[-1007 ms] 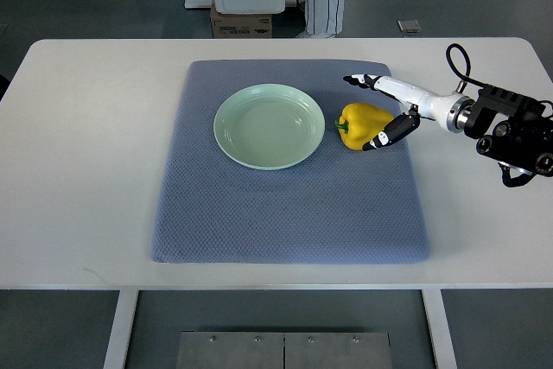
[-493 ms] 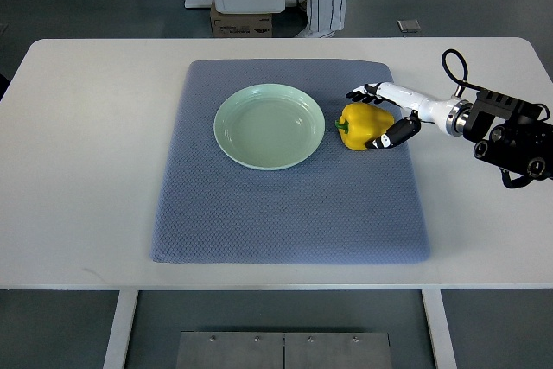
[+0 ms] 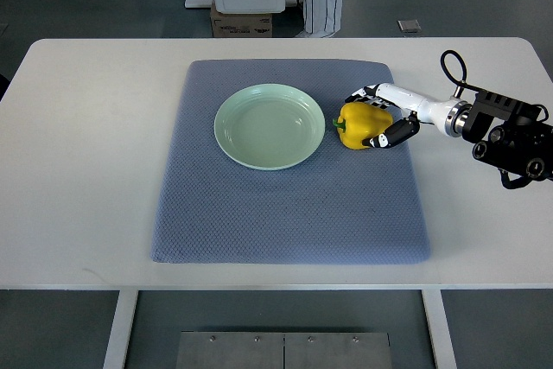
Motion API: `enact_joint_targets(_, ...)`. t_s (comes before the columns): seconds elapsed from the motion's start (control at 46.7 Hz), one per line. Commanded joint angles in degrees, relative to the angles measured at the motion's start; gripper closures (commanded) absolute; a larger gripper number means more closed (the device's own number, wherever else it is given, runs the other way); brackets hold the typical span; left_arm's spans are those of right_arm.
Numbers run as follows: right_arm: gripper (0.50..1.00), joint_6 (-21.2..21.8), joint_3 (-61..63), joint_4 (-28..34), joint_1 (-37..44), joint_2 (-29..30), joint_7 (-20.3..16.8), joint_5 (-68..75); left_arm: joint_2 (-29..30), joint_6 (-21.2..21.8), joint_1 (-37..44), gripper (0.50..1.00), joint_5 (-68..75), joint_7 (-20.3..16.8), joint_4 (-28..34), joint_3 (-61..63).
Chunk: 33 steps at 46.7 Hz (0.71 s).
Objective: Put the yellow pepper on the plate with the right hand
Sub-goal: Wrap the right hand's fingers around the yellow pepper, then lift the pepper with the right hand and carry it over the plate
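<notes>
The yellow pepper (image 3: 363, 124) is wrapped by the fingers (image 3: 386, 137) of the right hand (image 3: 383, 115) on the mat. The plate (image 3: 270, 125) is found just left.

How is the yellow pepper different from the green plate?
The yellow pepper is bright yellow and lumpy; the plate is pale green, round and smooth. The pepper is much smaller than the plate. The right hand has its fingers around the pepper, while nothing touches the plate and nothing lies in it. Both sit on the blue-grey mat, the pepper just to the right of the plate.
</notes>
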Motion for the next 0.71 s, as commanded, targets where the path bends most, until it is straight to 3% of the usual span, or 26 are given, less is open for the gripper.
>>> enact_joint_targets(0.0,1.000,0.00,0.00,0.01,0.14,0.08,0.00,-0.01,0.00,0.00,0.00,0.500,0.00,0.00,0.00,0.00)
enact_joint_targets(0.685,1.000,-1.84,0.35,0.01,1.99,-0.09,0.61,0.34,0.00,0.00,0.00,0.500,0.00,0.00,0.00,0.00)
